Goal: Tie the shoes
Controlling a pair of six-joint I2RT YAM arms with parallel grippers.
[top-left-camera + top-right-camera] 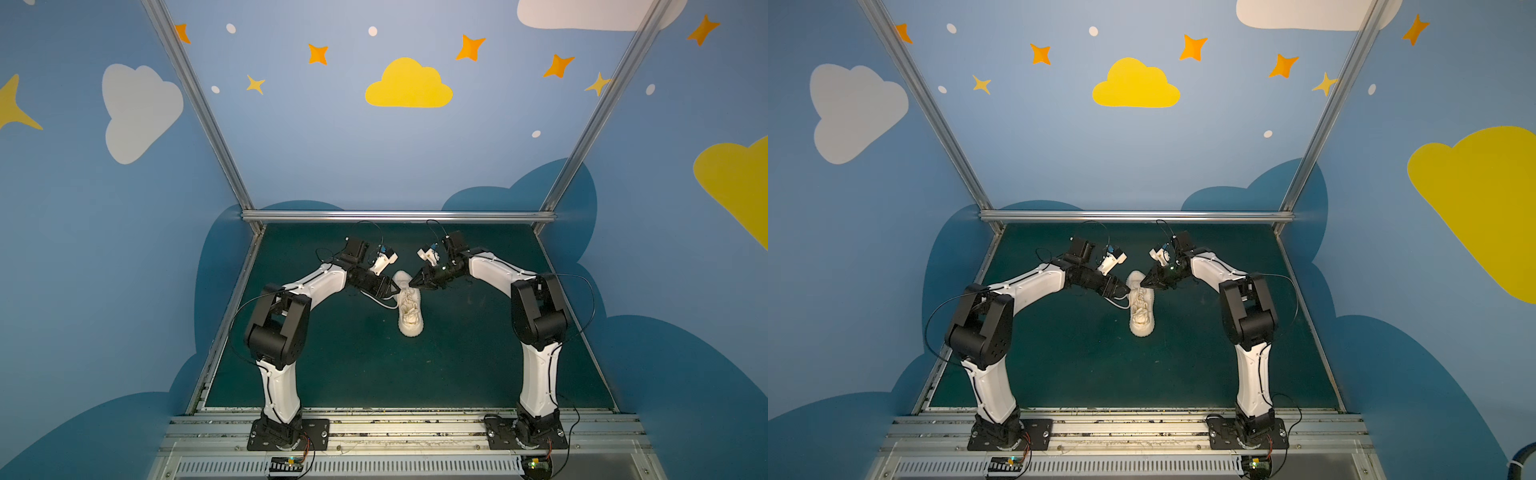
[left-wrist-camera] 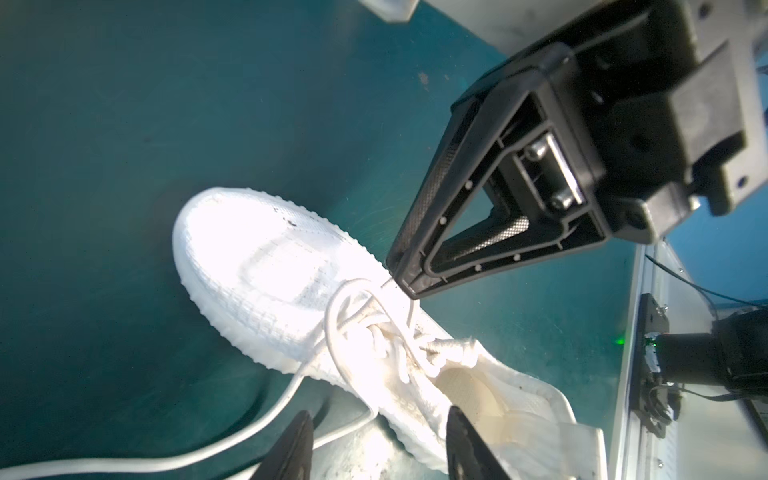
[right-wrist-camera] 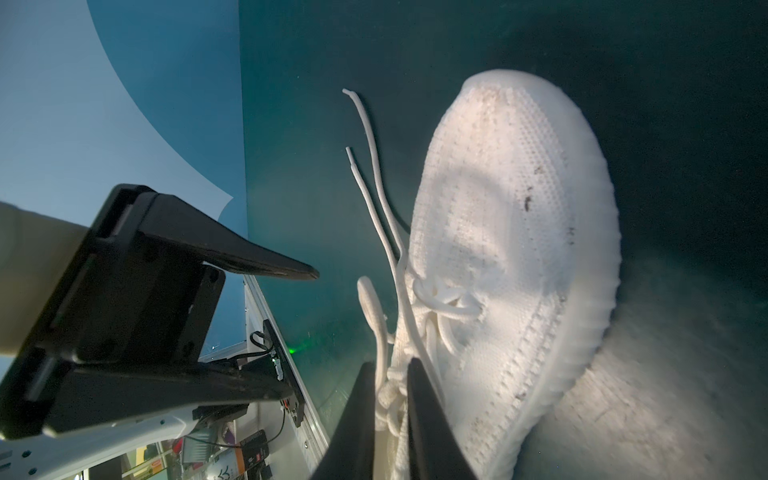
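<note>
One off-white knit shoe (image 1: 410,318) (image 1: 1142,320) lies mid-table, toe away from the arm bases. Its laces (image 2: 286,395) are loosely tangled over the tongue, and two free ends (image 3: 371,166) trail on the mat to its left. My left gripper (image 1: 395,290) (image 2: 380,419) hovers at the shoe's left side near the collar. It is open, its fingers straddling the sole edge and a loose lace strand without pinching either. My right gripper (image 1: 412,283) (image 3: 390,370) comes in from the right over the tongue. Its jaws are nearly together, with a lace loop (image 3: 380,332) between them.
The shoe rests on a dark green mat (image 1: 332,365). An aluminium frame rail (image 1: 399,216) runs along the back edge, with slanted posts at both sides and painted blue walls around. The arm bases stand on a metal rail (image 1: 395,424) at the front.
</note>
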